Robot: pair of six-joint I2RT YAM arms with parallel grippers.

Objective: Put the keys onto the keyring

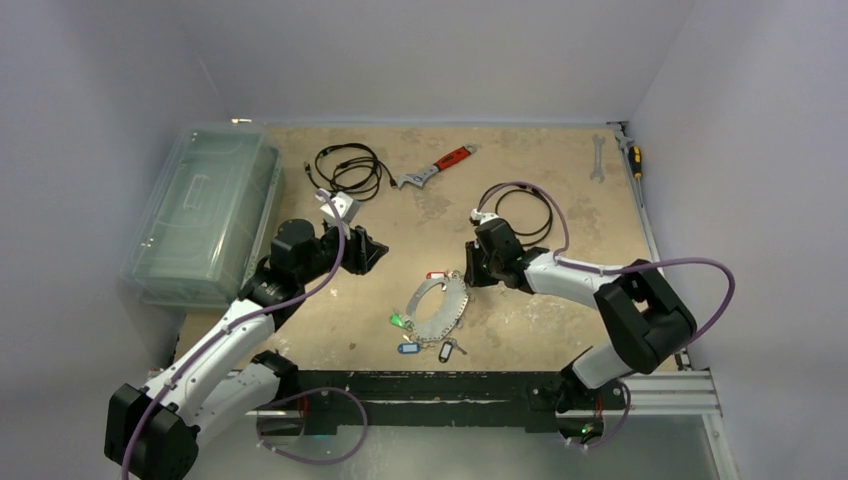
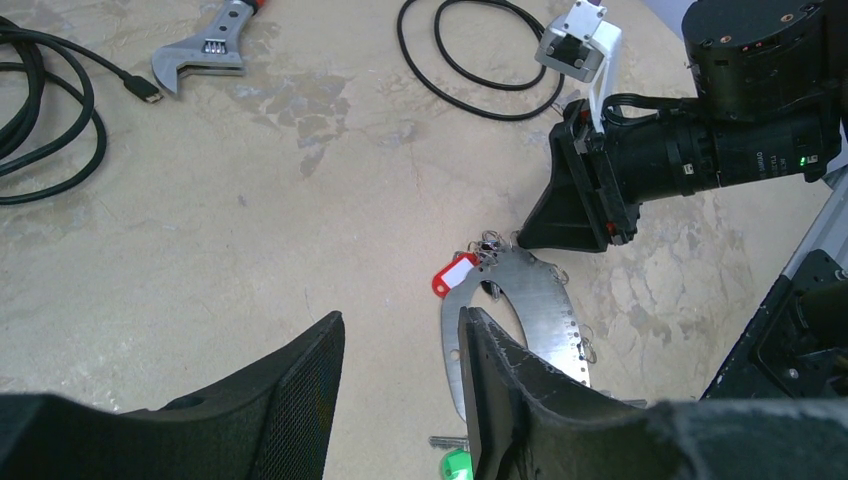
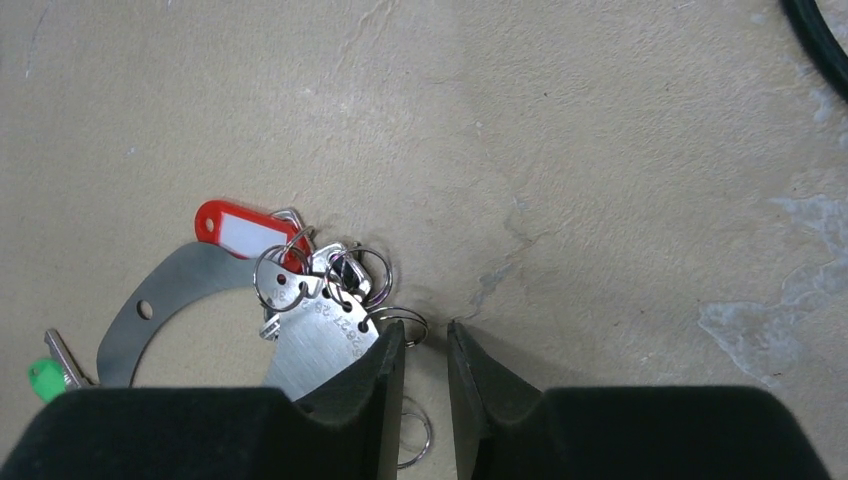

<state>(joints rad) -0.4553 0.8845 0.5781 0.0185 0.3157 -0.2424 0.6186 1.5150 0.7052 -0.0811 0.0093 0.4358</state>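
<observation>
Sandy, mottled surface (image 1: pixel 560 150) fills the middle of the top view. A clear plastic lidded container (image 1: pixel 205 215) sits along its left edge.

Left end effector (image 1: pixel 368 250) is left of centre, off the upper left of the keyring and apart from it. In its wrist view the fingers (image 2: pixel 300 400) stand moderately wide with mostly bare surface and the keyring's edge showing between them.

Right end effector (image 1: pixel 470 268) is down at the keyring's upper right end. In its wrist view the jaws leave a narrow slit. One finger (image 3: pixel 375 380) overlaps the plate's edge, and nothing is visibly clamped.

Keyring (image 1: pixel 440 305) lies flat at lower centre: a grey metal hoop-shaped plate with small holes along its rim.

There are two black cable coils, one at upper centre-left (image 1: pixel 350 170) and one at upper centre-right (image 1: pixel 525 210).

A red-handled adjustable wrench (image 1: pixel 435 167) lies at top centre. A spanner (image 1: pixel 597 158) and a screwdriver (image 1: pixel 632 155) are at the top right edge.

Keys (image 1: pixel 407 348) cluster around the hoop:
- red tag (image 3: pixel 235 228) at its top end
- green tag (image 1: pixel 398 321) at its left side
- blue tag at the bottom
- dark tag (image 1: pixel 447 349) at the bottom right

Small split rings (image 3: pixel 280 280) bunch at the plate's top end by the red tag. Whether each key is threaded on cannot be told.
</observation>
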